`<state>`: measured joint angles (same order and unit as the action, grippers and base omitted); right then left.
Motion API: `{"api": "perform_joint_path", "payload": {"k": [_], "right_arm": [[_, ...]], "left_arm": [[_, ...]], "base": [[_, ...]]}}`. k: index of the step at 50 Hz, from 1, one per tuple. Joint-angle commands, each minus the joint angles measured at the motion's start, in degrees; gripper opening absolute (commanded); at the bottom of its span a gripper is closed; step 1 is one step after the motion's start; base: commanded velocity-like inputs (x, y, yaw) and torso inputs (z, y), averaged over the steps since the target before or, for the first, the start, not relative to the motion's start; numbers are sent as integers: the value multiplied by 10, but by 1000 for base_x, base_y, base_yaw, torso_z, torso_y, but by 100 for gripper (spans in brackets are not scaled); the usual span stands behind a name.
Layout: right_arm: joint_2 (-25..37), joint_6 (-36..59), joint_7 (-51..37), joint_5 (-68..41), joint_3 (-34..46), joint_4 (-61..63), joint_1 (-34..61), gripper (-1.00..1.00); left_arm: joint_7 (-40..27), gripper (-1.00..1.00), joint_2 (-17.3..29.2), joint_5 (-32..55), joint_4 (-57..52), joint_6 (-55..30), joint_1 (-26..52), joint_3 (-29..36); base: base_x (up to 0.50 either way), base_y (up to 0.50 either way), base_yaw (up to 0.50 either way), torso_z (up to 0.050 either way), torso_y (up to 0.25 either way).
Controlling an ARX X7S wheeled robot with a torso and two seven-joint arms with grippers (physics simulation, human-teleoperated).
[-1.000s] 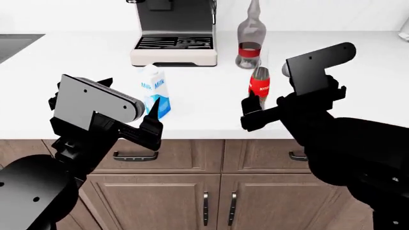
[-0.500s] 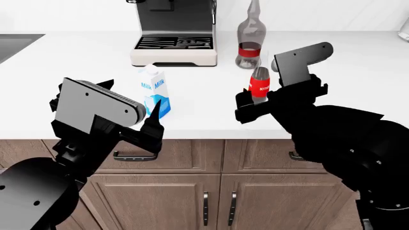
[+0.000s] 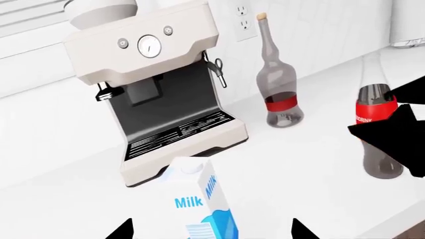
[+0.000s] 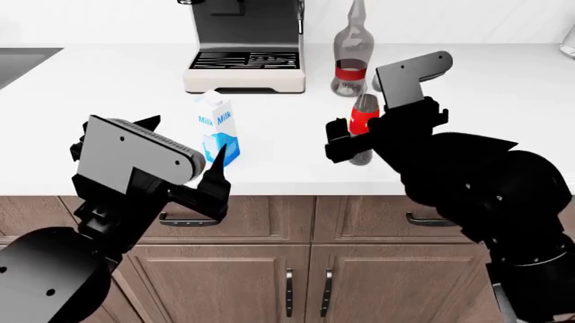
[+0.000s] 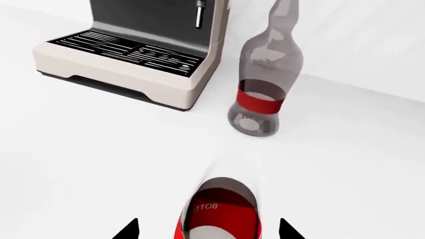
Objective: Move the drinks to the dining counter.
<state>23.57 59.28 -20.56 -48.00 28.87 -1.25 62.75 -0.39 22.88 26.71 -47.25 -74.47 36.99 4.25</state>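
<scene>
Right gripper now up against the cola bottle, fingers spread either side of it, not yet pinched; 0.5 s ago and 1 s ago already close to the bottle. Seen from the right wrist: bottle between the 2 fingertips, gaps on both sides. Bottle itself upright and unmoved across all 3 head views.

Left gripper spread wide, hanging just in front of the milk carton, apart from it; barely changed from earlier. From the left wrist: carton standing between the fingertips.

Tall bottle upright beside the coffee machine, well behind the cola bottle, unmoved. All 3 drinks on the worktop above the wooden cabinets.
</scene>
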Motion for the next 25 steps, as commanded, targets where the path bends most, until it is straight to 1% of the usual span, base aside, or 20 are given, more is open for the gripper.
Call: {"api": "perform_joint_path", "payload": {"k": [1, 11, 13, 19, 22, 25], "right_arm": [[-1, -7, 10, 4, 4, -17, 7, -100], [19, 4, -13, -19, -19, 40, -10, -100], [31, 12, -26, -8, -9, 57, -11, -100], [49, 28, -50, -38, -42, 100, -26, -100], [64, 49, -75, -59, -59, 155, -26, -100], [79, 85, -112, -104, -92, 218, -24, -100]], "left_arm": [[-3, 100, 1, 4, -4, 1, -3, 0], [-6, 100, 4, 8, -5, -2, -4, -6], [-6, 100, 4, 10, -6, -4, -4, -9], [-9, 100, 4, 12, -8, -9, 0, -7], [-12, 100, 5, 9, -5, -6, 4, -1], [-14, 100, 5, 6, 2, -2, 8, 5]], "base": [[0, 0, 0, 0, 0], [0, 0, 0, 0, 0], [0, 0, 0, 0, 0], [0, 0, 0, 0, 2], [0, 0, 0, 0, 3], [0, 0, 0, 0, 0]]}}
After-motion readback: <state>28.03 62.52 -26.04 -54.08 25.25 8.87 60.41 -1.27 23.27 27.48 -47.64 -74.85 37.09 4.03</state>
